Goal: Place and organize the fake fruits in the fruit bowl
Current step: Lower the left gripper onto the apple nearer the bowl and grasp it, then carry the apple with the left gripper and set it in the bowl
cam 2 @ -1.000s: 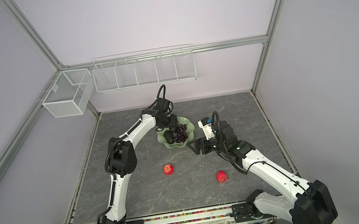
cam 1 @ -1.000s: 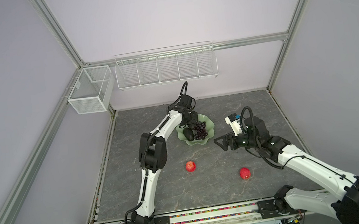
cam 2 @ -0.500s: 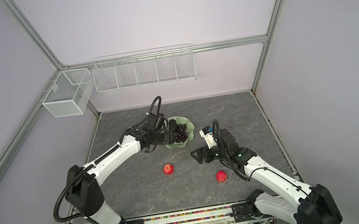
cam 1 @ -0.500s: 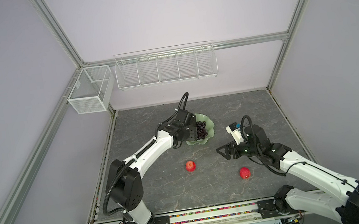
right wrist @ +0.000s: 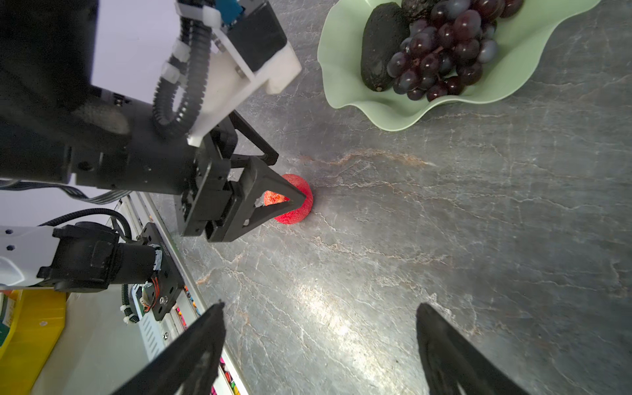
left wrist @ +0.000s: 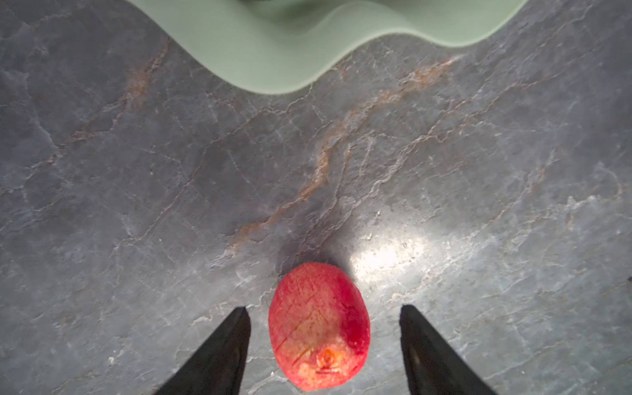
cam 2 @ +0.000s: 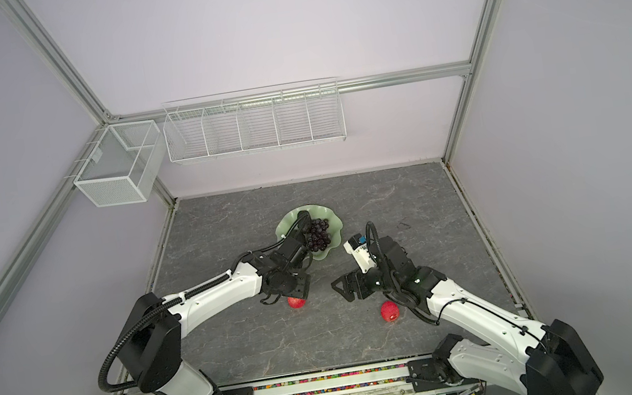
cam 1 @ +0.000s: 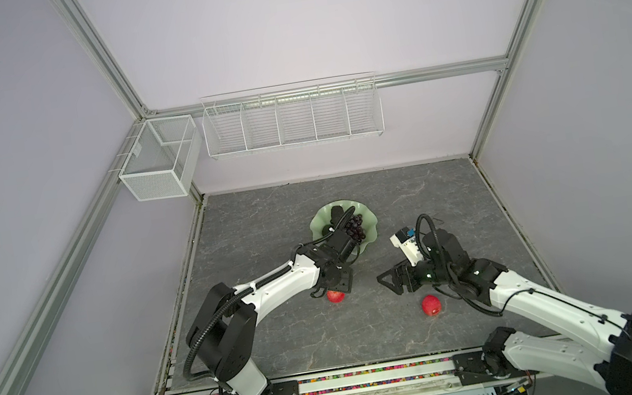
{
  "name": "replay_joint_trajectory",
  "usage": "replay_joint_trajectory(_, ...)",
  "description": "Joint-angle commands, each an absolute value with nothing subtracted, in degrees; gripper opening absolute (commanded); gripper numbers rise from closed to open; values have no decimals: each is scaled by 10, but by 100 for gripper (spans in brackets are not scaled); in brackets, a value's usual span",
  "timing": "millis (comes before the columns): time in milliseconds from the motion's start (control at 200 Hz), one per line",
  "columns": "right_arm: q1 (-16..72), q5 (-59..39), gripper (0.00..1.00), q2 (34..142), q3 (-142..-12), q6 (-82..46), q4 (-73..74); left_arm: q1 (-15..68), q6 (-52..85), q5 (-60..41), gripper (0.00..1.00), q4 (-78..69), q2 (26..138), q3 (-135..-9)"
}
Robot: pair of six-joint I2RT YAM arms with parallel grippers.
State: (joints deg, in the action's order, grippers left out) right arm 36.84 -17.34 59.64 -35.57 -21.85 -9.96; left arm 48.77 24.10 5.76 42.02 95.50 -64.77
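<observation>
Worktop (cam 1: 283, 337) is carrying two apples in front of the bowl (right wrist: 393, 113). Farthest from the bowl, the first apple (cam 1: 431, 305) is lying alone, and the right tool (right wrist: 320, 305) is hanging open and empty just bowl-side of it. Nearer the bowl, the left tool (left wrist: 325, 307) is standing open astride the second apple (left wrist: 318, 325), fingers clear of it. Grapes (right wrist: 441, 51) and an avocado (right wrist: 379, 48) are resting inside the bowl.

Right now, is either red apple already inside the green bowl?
No, one red apple and the other red apple both lie on the grey table, outside the green bowl.
</observation>
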Motion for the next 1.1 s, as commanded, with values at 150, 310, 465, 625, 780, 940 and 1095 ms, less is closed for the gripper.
replay_joint_trajectory(150,410,-159,88,596,-344,-213,-83,488,261,56,68,411,986,-636)
replay_joint_trajectory(310,414,-156,88,585,-329,-228,-67,488,266,51,66,405,996,-626)
replay_joint_trajectory(465,414,-143,89,569,-324,-228,-77,488,271,45,59,400,997,-620)
replay_joint_trajectory(625,408,-116,89,544,-324,-229,-106,488,271,42,47,407,978,-624)
replay_joint_trajectory(780,374,-124,89,514,-320,-235,-115,488,268,37,44,426,944,-654)
replay_joint_trajectory(940,333,-145,89,502,-322,-235,-122,487,258,35,44,432,927,-719)
replay_joint_trajectory(1095,315,-165,89,507,-326,-240,-118,486,239,93,45,427,979,-813)
